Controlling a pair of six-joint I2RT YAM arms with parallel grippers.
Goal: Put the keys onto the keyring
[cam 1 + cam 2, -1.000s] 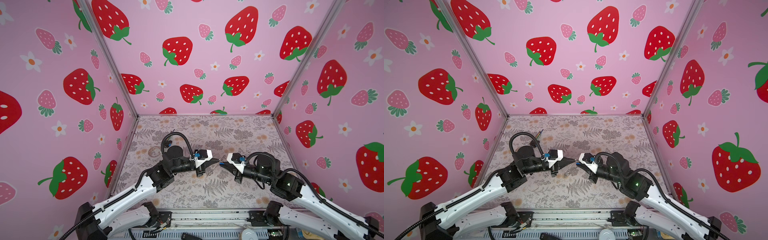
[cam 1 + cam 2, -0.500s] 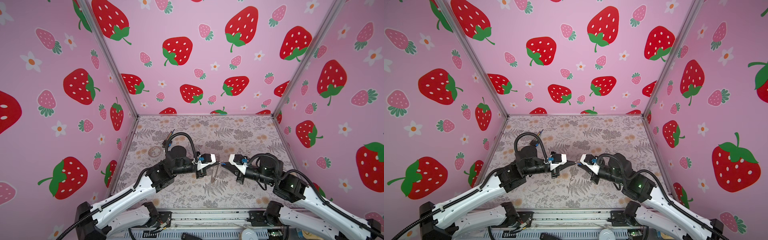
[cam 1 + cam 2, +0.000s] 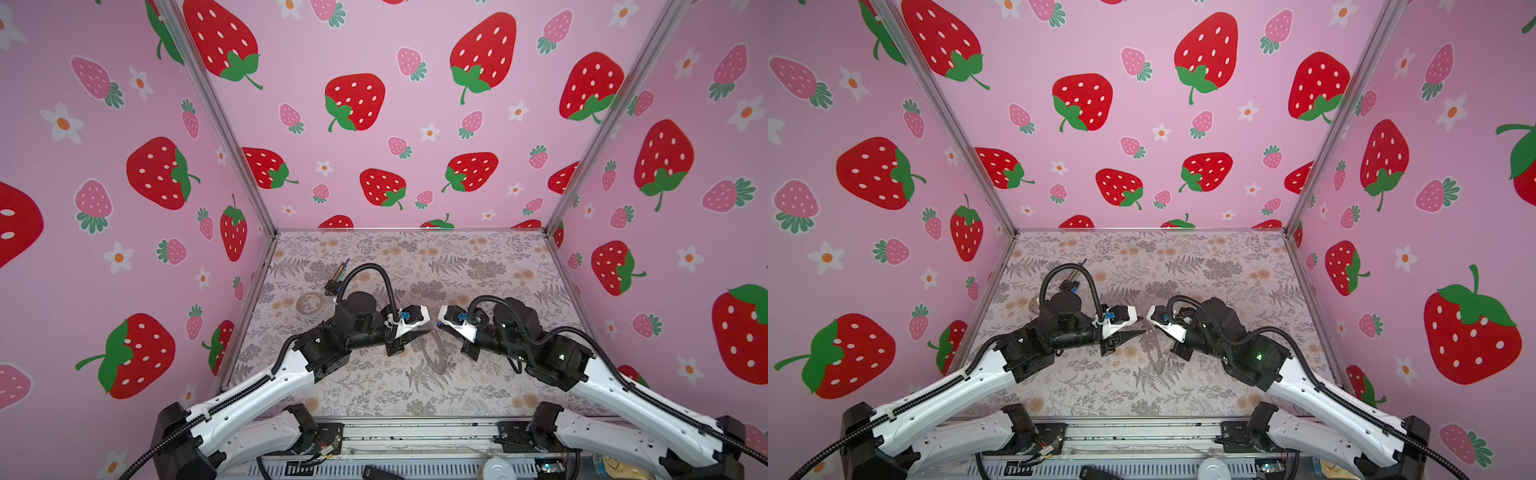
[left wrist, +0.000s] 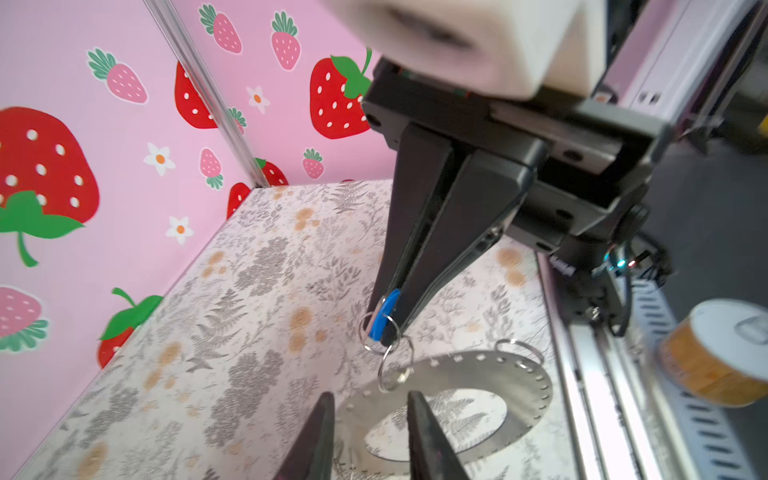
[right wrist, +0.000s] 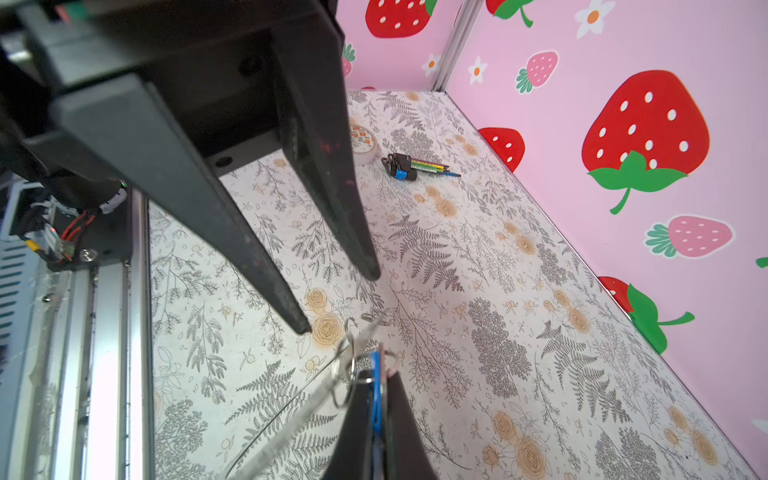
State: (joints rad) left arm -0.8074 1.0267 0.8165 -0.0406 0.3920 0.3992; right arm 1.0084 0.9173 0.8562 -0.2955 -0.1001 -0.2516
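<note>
Two grippers meet over the middle of the table (image 3: 478, 257). The right gripper (image 4: 384, 328) is clenched on one blue key (image 4: 384, 311); the left gripper (image 4: 371, 415) has its jaws apart and holds nothing. One grey keyring (image 4: 523, 399) hangs tilted under the key, joined to it by small wire rings (image 4: 395, 365). One tape roll (image 3: 309, 303) and one plug (image 3: 337, 277) lie near the left edge.

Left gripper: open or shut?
Open. In the right wrist view the left gripper has its jaws standing apart, with nothing gripped between them.
</note>
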